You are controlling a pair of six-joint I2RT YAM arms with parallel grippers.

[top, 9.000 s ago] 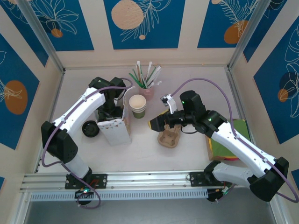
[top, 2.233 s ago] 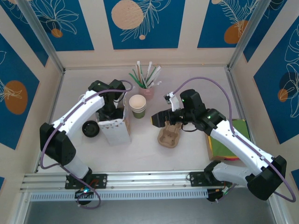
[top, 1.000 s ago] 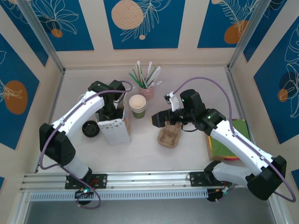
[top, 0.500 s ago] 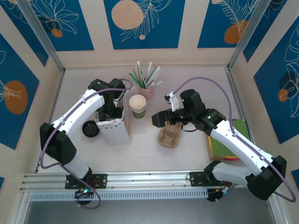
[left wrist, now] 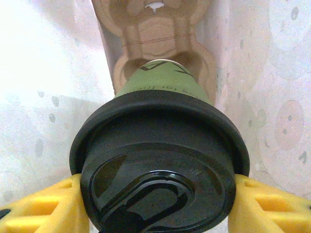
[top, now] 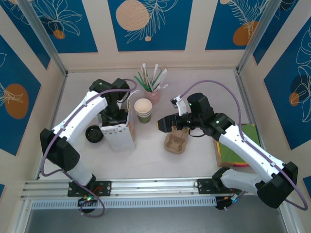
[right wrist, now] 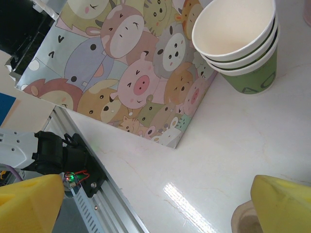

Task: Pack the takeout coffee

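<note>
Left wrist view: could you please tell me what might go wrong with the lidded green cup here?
The left gripper pinches the green paper cup at its round black plastic lid, which might pop off. It may miss the brown cardboard carrier and tip. The cartoon-printed paper bag hugs it closely; withdrawing could snag its walls.

On the right wrist camera I see the right gripper (right wrist: 158, 201) spread wide, its yellow pads (right wrist: 29, 204) in the two bottom corners with nothing between them but bare table (right wrist: 218, 145). The bag (right wrist: 131, 73), printed with cartoon animals, takes up the upper left. A stack of cups (right wrist: 240, 43), green outside and cream inside, stands upright just beside it at the upper right; I can't tell whether they touch. A sliver of brown tray (right wrist: 243, 221) sits by the right-hand pad. The rail (right wrist: 92, 194) runs along the lower left, with a black arm base (right wrist: 53, 150) on it.
</note>
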